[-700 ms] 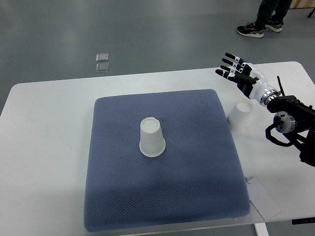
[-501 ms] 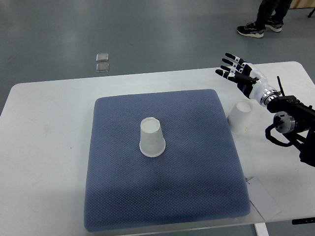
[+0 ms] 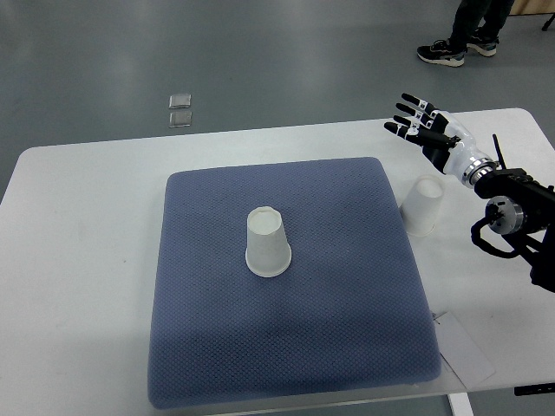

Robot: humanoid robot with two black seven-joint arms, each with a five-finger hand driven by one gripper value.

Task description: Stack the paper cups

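Note:
A white paper cup [image 3: 266, 242] stands upside down near the middle of the blue mat [image 3: 286, 295]. A second white paper cup [image 3: 423, 205] stands upside down on the white table just off the mat's right edge. My right hand [image 3: 420, 124] is open with its fingers spread, above the table behind that second cup and apart from it. It holds nothing. The left arm does not show.
The white table [image 3: 78, 225] carries the mat. A sheet of paper [image 3: 464, 348] lies at the front right corner. A person's legs and shoes [image 3: 460, 39] stand on the grey floor at the back right. Two small clear objects [image 3: 180, 108] lie on the floor.
My right hand has shifted slightly to the right and a little away. Both cups stay where they were.

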